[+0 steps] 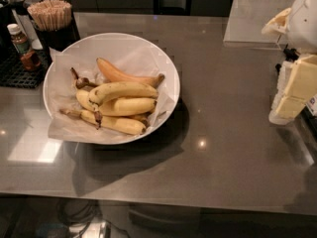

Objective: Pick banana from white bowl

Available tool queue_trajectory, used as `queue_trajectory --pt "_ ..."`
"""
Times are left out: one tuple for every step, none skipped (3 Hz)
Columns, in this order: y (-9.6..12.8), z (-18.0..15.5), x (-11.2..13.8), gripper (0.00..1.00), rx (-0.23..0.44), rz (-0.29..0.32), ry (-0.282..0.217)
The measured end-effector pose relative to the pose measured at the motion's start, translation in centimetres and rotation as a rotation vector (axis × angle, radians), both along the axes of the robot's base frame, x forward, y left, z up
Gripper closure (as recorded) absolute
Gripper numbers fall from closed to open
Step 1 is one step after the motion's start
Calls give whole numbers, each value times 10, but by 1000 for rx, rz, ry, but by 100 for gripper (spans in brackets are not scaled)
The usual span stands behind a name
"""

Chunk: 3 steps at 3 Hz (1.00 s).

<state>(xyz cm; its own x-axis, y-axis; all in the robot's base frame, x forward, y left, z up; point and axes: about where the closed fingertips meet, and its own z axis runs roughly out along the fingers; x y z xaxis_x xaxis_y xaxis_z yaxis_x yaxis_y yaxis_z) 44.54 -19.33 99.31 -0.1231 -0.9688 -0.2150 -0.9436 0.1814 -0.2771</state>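
The white bowl (pixel 167 68), lined with crinkled white paper, stands on the grey counter at the left of centre. Several ripe yellow bananas lie in it: one on top (pixel 124 90), one under it (pixel 130 106) and one at the front (pixel 115 125). An orange-tinted banana (pixel 118 74) lies behind them. My gripper (pixel 291 94), cream and white, is at the far right edge, above the counter and well to the right of the bowl. It holds nothing that I can see.
A black cup of wooden stir sticks (pixel 51 21) and a small brown bottle (pixel 21 47) on a black mat (pixel 15 73) stand left of the bowl. A clear stand (pixel 257 19) is at the back right. The counter's front edge (pixel 148 197) runs along the bottom.
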Motion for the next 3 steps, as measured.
queue_trajectory --pt "38 13 8 0 2 149 -18" --pt "72 19 18 0 30 284 -4" --pt "97 18 24 0 72 381 22"
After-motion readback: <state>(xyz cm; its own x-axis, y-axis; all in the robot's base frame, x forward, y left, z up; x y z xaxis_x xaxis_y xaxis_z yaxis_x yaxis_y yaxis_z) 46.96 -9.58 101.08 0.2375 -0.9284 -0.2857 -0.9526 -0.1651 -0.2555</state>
